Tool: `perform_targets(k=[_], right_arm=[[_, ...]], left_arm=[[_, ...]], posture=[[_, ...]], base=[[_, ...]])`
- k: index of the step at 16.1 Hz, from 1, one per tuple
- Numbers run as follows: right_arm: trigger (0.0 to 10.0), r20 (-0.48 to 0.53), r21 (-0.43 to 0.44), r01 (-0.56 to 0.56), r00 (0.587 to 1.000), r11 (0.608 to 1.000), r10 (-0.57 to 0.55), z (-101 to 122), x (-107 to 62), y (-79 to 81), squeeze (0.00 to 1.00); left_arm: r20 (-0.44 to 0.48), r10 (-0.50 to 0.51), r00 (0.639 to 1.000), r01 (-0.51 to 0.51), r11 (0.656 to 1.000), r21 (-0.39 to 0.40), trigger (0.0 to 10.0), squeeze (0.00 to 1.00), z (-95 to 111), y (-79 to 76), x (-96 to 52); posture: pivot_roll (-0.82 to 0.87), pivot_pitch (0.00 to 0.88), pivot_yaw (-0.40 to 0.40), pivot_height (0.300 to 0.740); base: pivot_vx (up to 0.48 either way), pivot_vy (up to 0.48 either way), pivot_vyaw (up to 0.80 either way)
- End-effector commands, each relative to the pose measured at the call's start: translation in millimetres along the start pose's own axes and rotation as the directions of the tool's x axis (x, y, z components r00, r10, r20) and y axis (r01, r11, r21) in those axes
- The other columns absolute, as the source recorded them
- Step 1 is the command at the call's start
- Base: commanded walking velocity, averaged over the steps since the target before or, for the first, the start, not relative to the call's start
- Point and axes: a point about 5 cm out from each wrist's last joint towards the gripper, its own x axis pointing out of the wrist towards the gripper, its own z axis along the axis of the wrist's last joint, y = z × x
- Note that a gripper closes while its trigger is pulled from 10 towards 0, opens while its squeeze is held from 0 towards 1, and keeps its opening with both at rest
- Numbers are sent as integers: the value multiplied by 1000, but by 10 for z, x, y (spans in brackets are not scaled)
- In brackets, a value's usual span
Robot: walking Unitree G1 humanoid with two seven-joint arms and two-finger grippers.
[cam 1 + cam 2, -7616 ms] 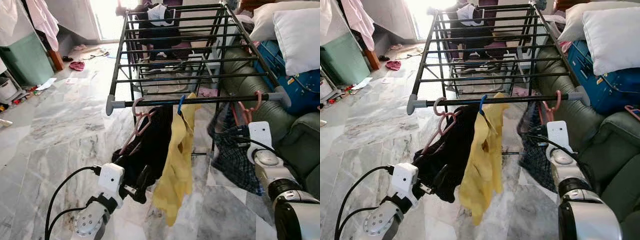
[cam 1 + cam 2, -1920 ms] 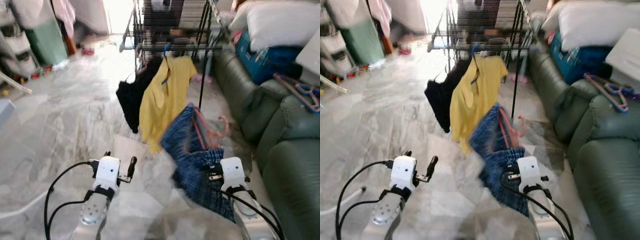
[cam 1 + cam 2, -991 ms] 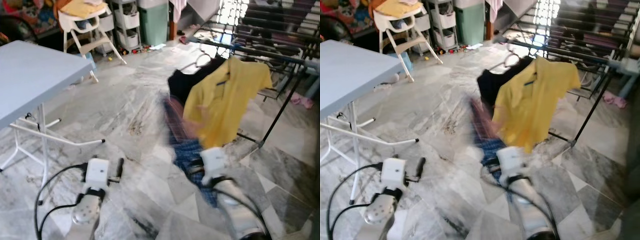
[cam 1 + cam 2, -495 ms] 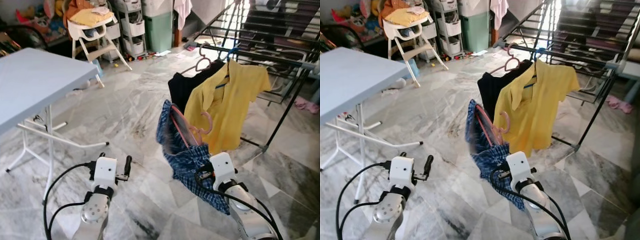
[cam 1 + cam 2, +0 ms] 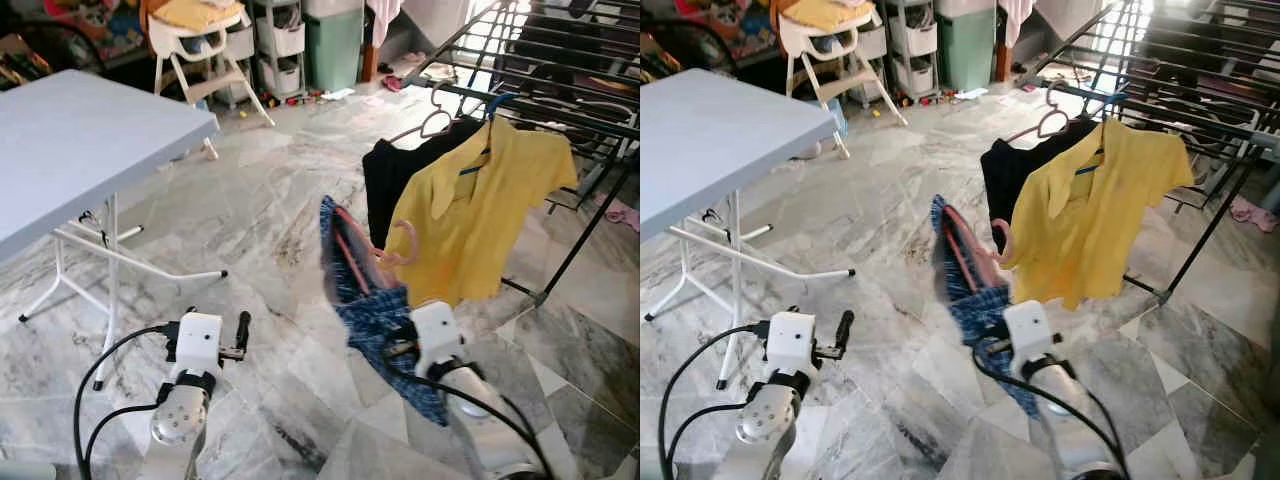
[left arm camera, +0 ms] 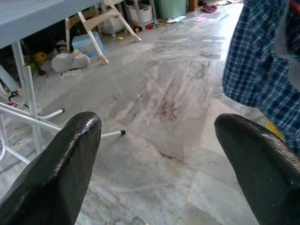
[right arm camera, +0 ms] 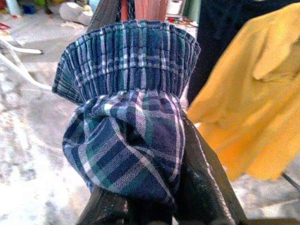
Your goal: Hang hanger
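On rack [image 5: 560,105]: two shirts | right pincer [image 7: 140,187] clamped on one plaid garment [image 7: 126,112] | left pincer [image 6: 159,159] apart

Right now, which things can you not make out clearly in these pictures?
- Right gripper fingertips: right wrist view, wrapped by the plaid garment.
- Pink hanger: eye views, its lower part is inside the garment.
- Drying rack: eye views, cut by the top and right edges.
- Blue table: cut by the left edge.
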Motion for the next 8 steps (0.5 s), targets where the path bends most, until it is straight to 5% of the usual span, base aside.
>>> perform_targets(k=[1,8], right_arm=[[10000,35,-7,9,999,1000,-9,90,28,-45,0],[10000,55,-5,1,999,1000,0,116,24,-44,0]], left_arm=[[10,-3,1000,3,1000,1,10000,0,45,-5,25],[2,-14,1000,14,1000,5,10000,0,38,-33,26]], posture=[[-10,0,41,740],[-14,0,44,740]], base=[[0,307,0],[0,410,0]])
